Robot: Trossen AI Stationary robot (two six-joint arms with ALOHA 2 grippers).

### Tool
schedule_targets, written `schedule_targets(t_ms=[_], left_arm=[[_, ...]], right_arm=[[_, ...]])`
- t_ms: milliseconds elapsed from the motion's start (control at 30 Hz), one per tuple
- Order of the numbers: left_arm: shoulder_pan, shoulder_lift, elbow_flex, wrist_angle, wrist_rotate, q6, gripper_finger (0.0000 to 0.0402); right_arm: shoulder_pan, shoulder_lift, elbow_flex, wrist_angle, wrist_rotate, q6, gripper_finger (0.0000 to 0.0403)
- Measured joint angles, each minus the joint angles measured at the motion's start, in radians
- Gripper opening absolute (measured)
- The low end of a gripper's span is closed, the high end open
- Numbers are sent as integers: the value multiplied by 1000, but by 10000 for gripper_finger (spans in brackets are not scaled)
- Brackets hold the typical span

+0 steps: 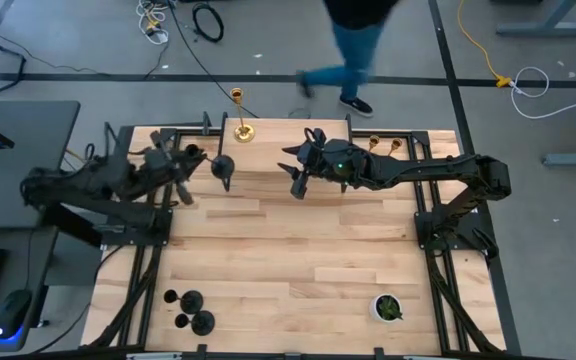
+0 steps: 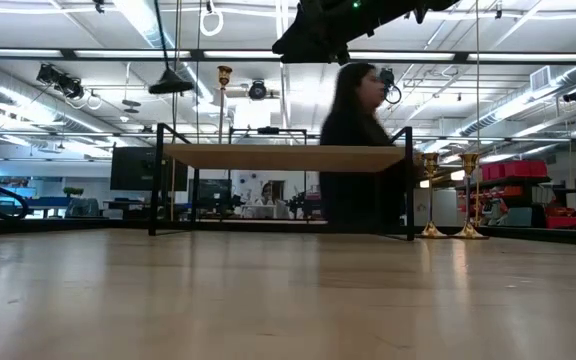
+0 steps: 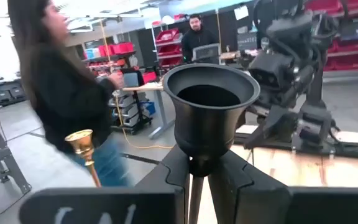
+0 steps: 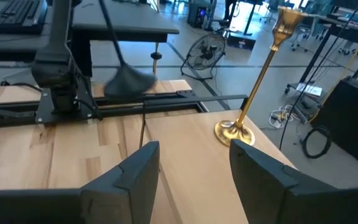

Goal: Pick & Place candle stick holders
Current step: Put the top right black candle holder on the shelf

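My left gripper (image 1: 190,165) is shut on a black candle stick holder (image 1: 223,168), held above the table's far left part; its base shows in the low view (image 2: 171,85). My right gripper (image 1: 298,180) is open and empty, raised near the far middle, facing the left arm. One gold holder (image 1: 240,115) stands by its base on a raised wooden shelf (image 2: 288,157). Two gold holders (image 2: 431,195) (image 2: 468,195) stand on the table at the far right. Two black holders (image 1: 190,302) (image 1: 203,322) stand at the near left. My left gripper pinches the black holder's thin stem (image 3: 194,186) between its two fingers, just below the cup (image 3: 210,106). The fingers (image 3: 166,174) lie across the stem. The holder hangs lifted clear, cup up and base (image 4: 129,81) down, a little tilted.
A small white pot with a green plant (image 1: 388,308) stands at the near right. The shelf's black frame legs (image 2: 155,180) stand on the far part of the table. A person (image 1: 353,50) walks past behind the far edge. Bare wood lies across the table's middle (image 1: 288,260).
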Motion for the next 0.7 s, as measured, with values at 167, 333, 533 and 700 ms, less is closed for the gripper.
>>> schedule_targets(t_ms=[167,333,533,700], left_arm=[[199,68,0,19,213,-14,36],[389,128,0,48,377,-30,36],[581,219,59,57,637,-91,36],[663,324,109,7,722,-102,36]], right_arm=[[0,0,0,1,0,-14,197],[0,0,0,-10,-1,-16,197],[0,0,0,-13,-1,-24,197],[0,0,0,-13,-1,-26,197]])
